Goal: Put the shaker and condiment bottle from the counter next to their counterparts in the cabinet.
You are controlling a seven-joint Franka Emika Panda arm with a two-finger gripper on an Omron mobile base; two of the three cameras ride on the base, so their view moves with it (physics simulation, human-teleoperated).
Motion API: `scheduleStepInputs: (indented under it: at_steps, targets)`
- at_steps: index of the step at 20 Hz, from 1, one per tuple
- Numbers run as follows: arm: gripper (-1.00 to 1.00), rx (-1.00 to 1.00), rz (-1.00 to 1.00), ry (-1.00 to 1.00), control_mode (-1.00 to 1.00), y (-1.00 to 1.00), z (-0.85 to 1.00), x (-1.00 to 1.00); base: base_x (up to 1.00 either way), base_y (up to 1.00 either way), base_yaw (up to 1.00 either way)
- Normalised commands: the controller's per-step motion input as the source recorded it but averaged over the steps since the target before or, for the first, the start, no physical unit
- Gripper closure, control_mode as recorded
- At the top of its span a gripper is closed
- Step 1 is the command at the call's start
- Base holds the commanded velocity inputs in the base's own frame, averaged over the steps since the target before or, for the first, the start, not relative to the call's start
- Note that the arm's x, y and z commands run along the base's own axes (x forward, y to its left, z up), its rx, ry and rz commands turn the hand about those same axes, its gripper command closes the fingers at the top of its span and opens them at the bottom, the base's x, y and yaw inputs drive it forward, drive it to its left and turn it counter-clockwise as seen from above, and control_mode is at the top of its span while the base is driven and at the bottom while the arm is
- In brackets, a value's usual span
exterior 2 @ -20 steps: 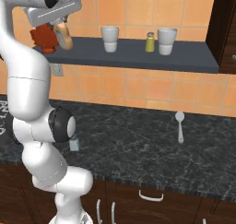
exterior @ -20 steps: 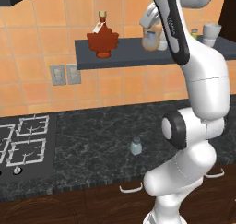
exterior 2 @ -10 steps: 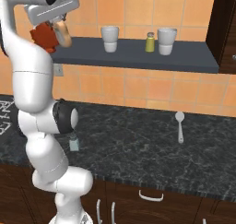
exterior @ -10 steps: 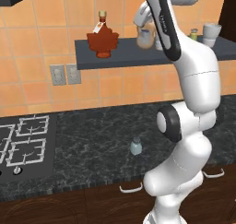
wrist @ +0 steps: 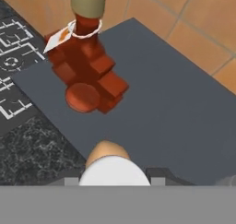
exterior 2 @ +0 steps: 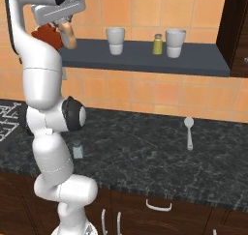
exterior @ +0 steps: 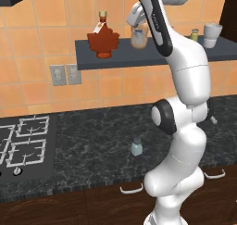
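Red bottle (exterior: 103, 40) is seen standing at the shelf's (exterior: 115, 58) left end. Just to its right, the beige bottle (exterior: 139, 39) is pinched in the jaws of the gripper (exterior: 137, 30), held above the shelf. Blue-grey shaker (exterior: 136, 146) is left upright on the surface (exterior: 92, 145). Farther right on the shelf, two cups (exterior 2: 115, 40) are set with the yellow shaker (exterior 2: 157, 44) between them.

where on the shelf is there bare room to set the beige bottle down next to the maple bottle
Bare shelf lies just right of the maple-leaf bottle, running to the first white cup. Crowded at the far end: shaker and second cup stand close together.
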Motion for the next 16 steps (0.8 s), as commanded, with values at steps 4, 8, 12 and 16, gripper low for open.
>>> scheduleStepInputs:
  at_steps: [4,8,12,16]
  targets:
    - [1.00,0.03,0.00,0.10,-1.00,0.00,0.00,0.39,0.00,0.00,0.00]
    - [1.00,0.01,0.00,0.10,-1.00,0.01,0.00,0.43,0.00,0.00,0.00]
    - [1.00,0.03,0.00,0.14,-1.00,0.04,0.00,0.43,0.00,0.00,0.00]
    - [1.00,0.04,0.00,0.17,-1.00,0.07,0.00,0.42,0.00,0.00,0.00]
